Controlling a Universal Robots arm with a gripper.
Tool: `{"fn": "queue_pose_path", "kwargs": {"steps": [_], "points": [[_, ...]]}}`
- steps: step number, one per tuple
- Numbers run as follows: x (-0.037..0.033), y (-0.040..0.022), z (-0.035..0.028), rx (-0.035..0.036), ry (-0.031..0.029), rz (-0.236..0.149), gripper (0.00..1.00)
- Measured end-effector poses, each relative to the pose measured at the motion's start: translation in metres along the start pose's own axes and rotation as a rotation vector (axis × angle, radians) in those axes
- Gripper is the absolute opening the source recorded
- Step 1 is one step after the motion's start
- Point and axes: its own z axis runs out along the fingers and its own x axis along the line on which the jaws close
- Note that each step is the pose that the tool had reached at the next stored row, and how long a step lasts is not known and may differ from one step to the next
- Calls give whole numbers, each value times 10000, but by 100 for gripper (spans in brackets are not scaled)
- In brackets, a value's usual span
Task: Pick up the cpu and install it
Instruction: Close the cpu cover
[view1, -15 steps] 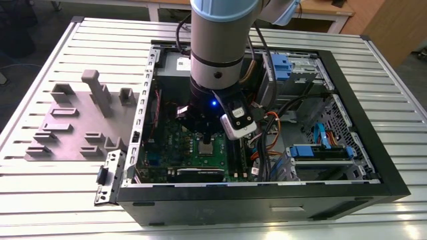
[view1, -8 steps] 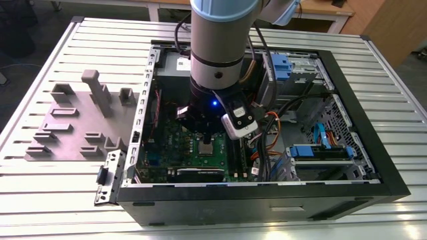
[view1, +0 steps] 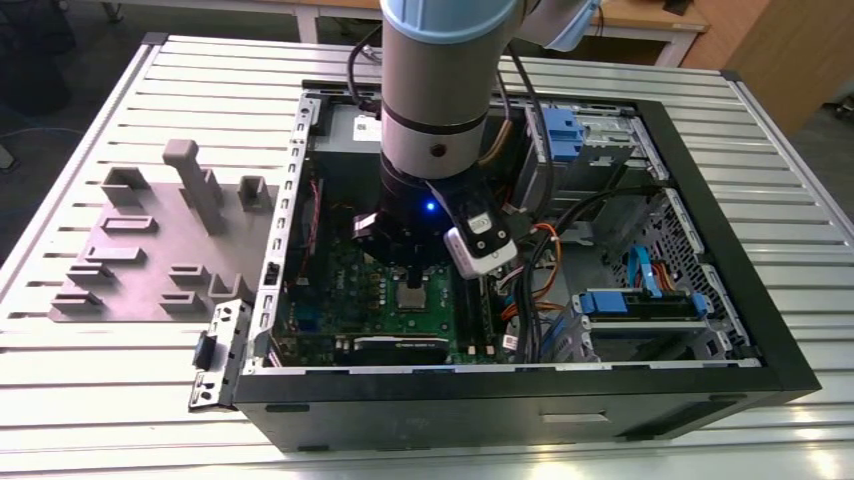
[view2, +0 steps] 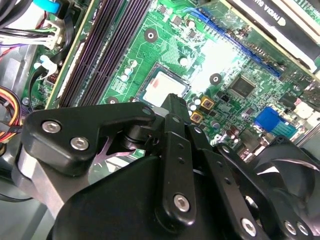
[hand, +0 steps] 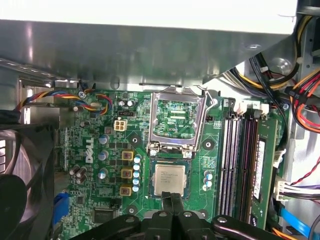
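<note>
The cpu is lying flat in its socket on the green motherboard, with the socket frame standing open just beside it. The gripper is hovering at the cpu's edge, jaws pressed together, pinching nothing. Placement is looking done; the frame is not yet closed.

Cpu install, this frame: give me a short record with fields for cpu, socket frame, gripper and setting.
cpu: seated flat on the green motherboard
socket frame: hinged open, tilted up beside the cpu
gripper: shut, empty, tips at the cpu's edge; contact unclear
setting: open computer case on a slatted table
</note>
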Motion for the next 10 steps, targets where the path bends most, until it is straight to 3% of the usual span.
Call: {"fn": "queue_pose_path", "kwargs": {"steps": [5,10], "points": [[-5,0,0,2,-12,-196,11],[-5,-1,0,7,-42,-706,11]]}}
